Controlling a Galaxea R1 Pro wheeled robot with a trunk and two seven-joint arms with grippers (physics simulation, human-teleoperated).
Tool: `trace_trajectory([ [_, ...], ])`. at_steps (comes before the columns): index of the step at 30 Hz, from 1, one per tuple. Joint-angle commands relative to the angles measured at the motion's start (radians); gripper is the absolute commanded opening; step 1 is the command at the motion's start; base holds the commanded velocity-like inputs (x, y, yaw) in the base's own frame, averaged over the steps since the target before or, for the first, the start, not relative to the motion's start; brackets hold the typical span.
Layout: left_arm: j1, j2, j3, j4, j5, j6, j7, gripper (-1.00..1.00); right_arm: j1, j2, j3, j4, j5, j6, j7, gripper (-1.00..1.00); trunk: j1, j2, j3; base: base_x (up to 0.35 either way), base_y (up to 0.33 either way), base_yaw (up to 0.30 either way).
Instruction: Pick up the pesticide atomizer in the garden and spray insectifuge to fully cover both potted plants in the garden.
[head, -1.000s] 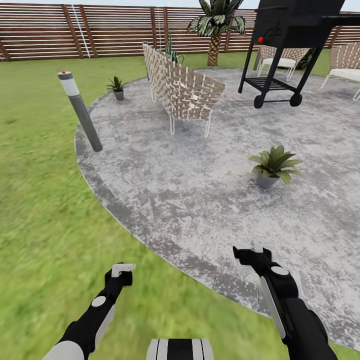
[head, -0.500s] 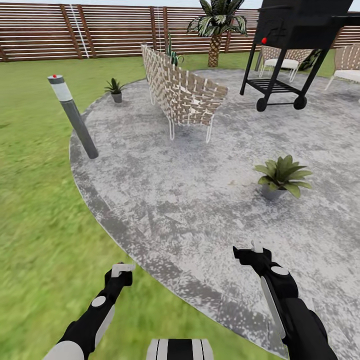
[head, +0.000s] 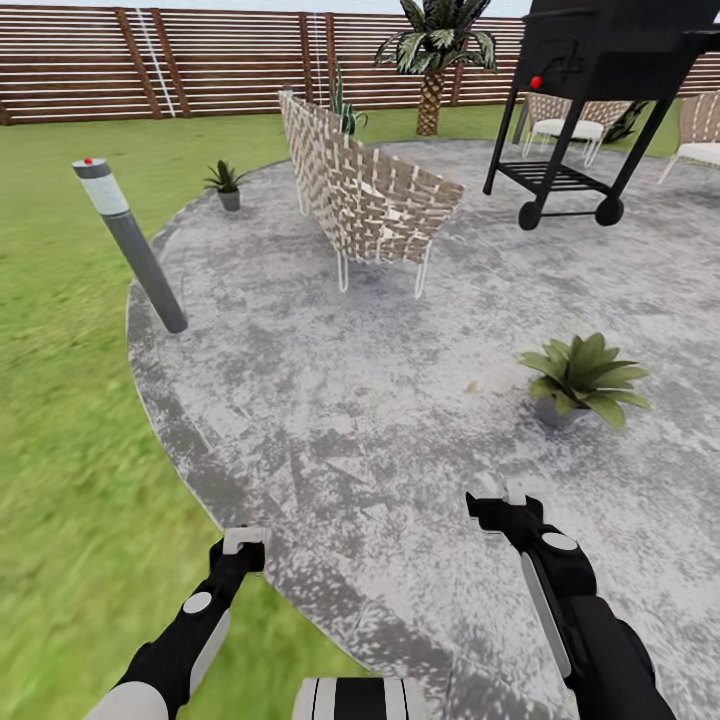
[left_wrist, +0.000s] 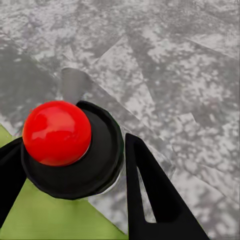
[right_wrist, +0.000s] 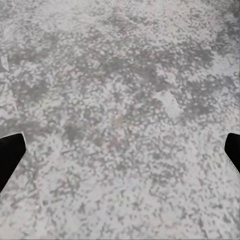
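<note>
Past the patio edge, bare stone up to one potted plant; right gripper spread wide, left gripper unclear.

Black grill cut off by top edge and right edge, upper right of head view. White-cushioned wicker seat cropped at right edge; another seat partly hidden behind grill legs. Far potted plant, upper left: leaf detail too small to tell. Palm crown clipped at top. Right gripper's fingers cut by side edges in right wrist view.
</note>
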Motion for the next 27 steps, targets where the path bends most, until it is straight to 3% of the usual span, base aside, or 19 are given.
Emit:
trace_trajectory([
  [1,0.0,0.0,0.001,0.001,0.001,-0.003,-0.001,-1.0,0.0,-0.001,0.001,-0.002,0.004,0.006,0.0,1.0,0.0,0.0,-0.001,0.346,0.0,0.0],
  [27,-0.001,0.0,0.001,0.001,0.001,-0.003,-0.001,-1.0,0.0,-0.001,0.001,-0.001,0.004,0.006,0.0,1.0,0.0,0.0,-0.001,0.346,0.0,0.0],
])
